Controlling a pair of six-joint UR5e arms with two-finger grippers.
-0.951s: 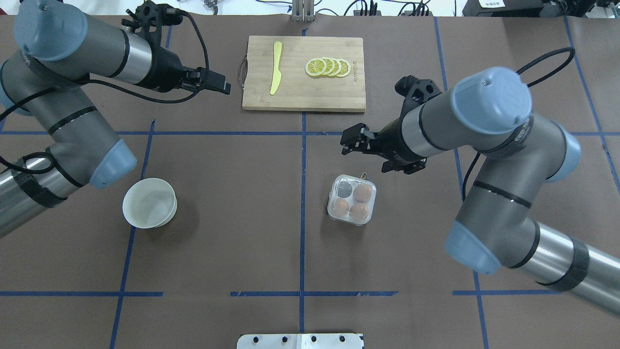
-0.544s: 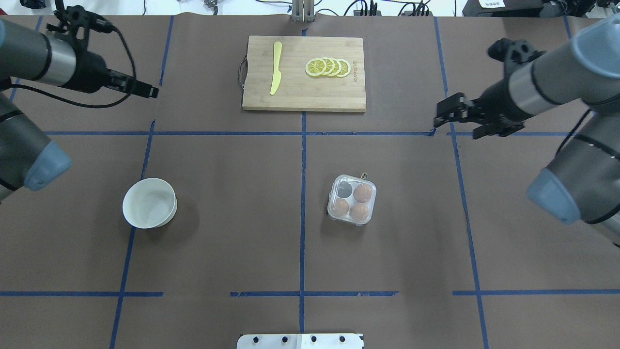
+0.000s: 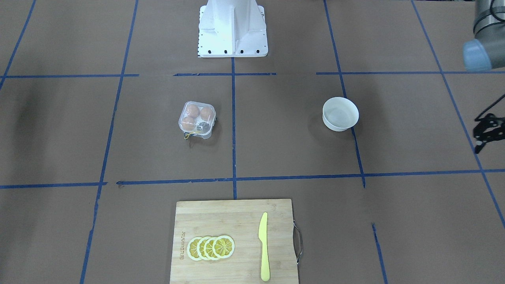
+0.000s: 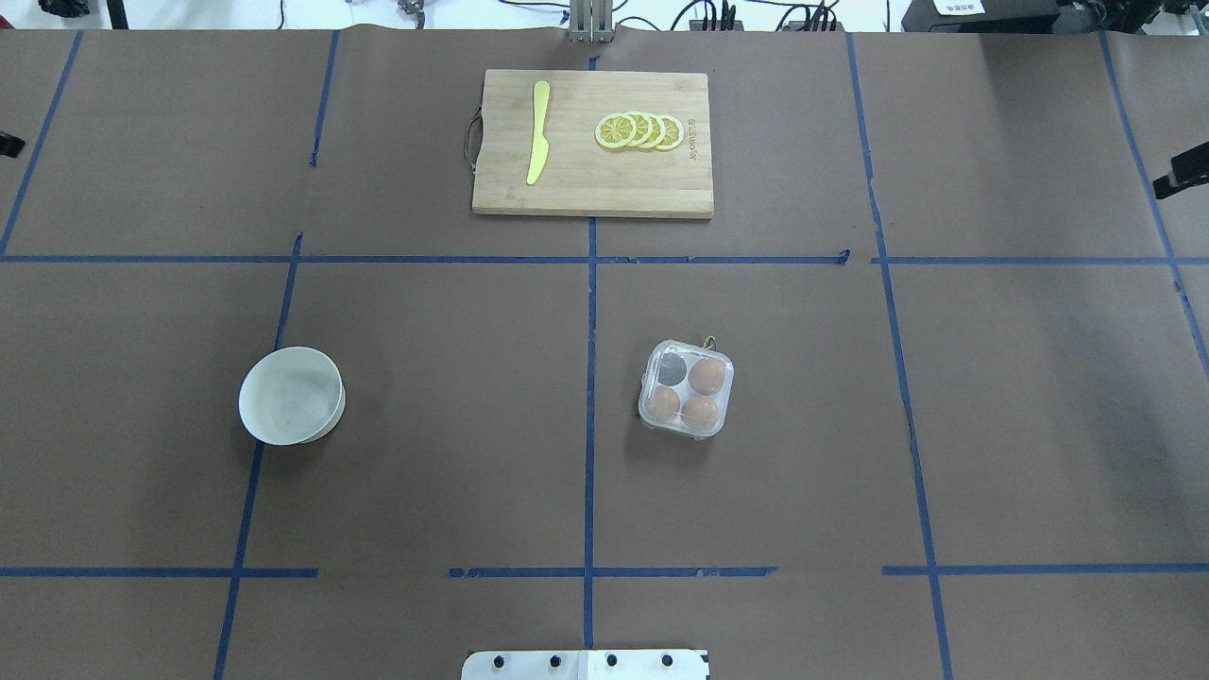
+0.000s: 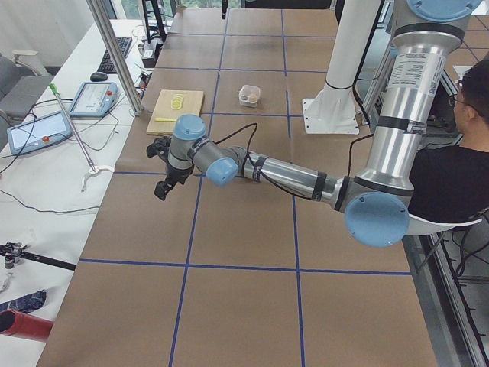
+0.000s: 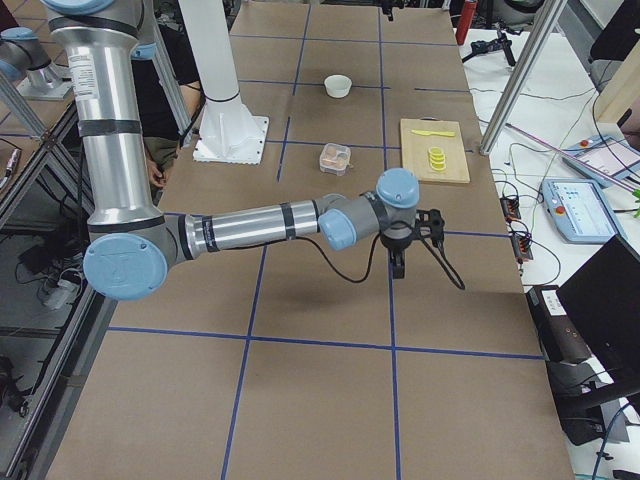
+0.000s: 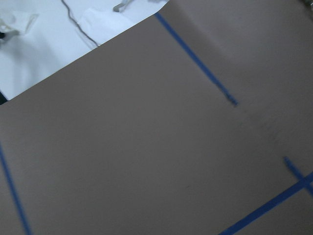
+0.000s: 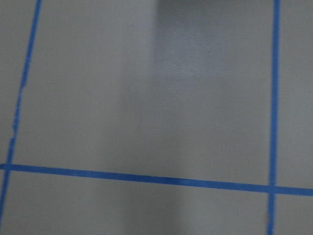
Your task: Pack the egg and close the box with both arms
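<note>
The clear box (image 4: 687,389) sits right of the table's middle, with its lid lying over the cells. Three orange-brown eggs (image 4: 707,376) fill three cells; the fourth cell (image 4: 672,369) looks dark and holds no egg. The box also shows in the front view (image 3: 196,120). Both arms are far out to the sides. Only a tip of my left gripper (image 4: 6,144) shows at the overhead view's left edge, and it hangs over bare table in the left side view (image 5: 161,190). My right gripper (image 4: 1183,174) shows as a tip at the right edge, and in full in the right side view (image 6: 397,268). I cannot tell whether either is open or shut.
A wooden cutting board (image 4: 592,194) at the back holds a yellow knife (image 4: 538,132) and lemon slices (image 4: 639,130). A white bowl (image 4: 291,395) stands at the left. The white base pedestal (image 3: 232,27) is at the near edge. A person (image 5: 458,160) sits behind the robot.
Both arms have swung outward from the middle to the table's ends, almost out of the overhead view. The right gripper has left the box. The box and eggs have not moved.
</note>
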